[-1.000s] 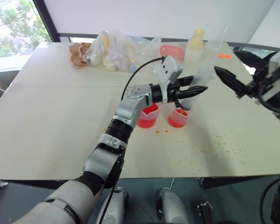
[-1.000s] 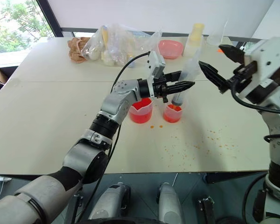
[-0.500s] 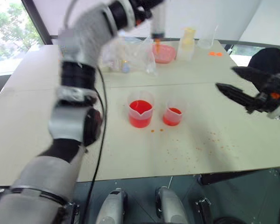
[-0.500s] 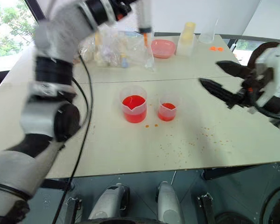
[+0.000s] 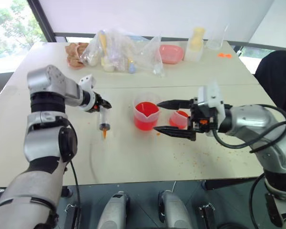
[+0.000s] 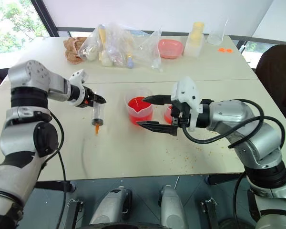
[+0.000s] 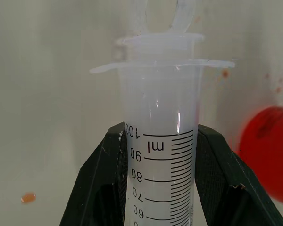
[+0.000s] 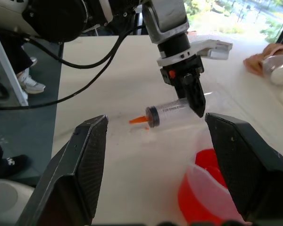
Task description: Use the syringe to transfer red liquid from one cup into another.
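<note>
on the wide pale surface the larger clear spouted beaker, about half full of orange-red liquid, stands just beside the smaller clear spoutless cup, which holds a little of it. the left gripper, jaws clenched on the large clear syringe, holds it nearly level just above the surface, orange tip toward the near edge, well left of both cups, with the plunger pushed in. the right gripper hovers with jaws released by the cups, and this looks like the syringe being laid down: next, open the left jaws and leave it on the table

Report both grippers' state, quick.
Left gripper: shut on the syringe.
Right gripper: open, holding nothing.
</note>
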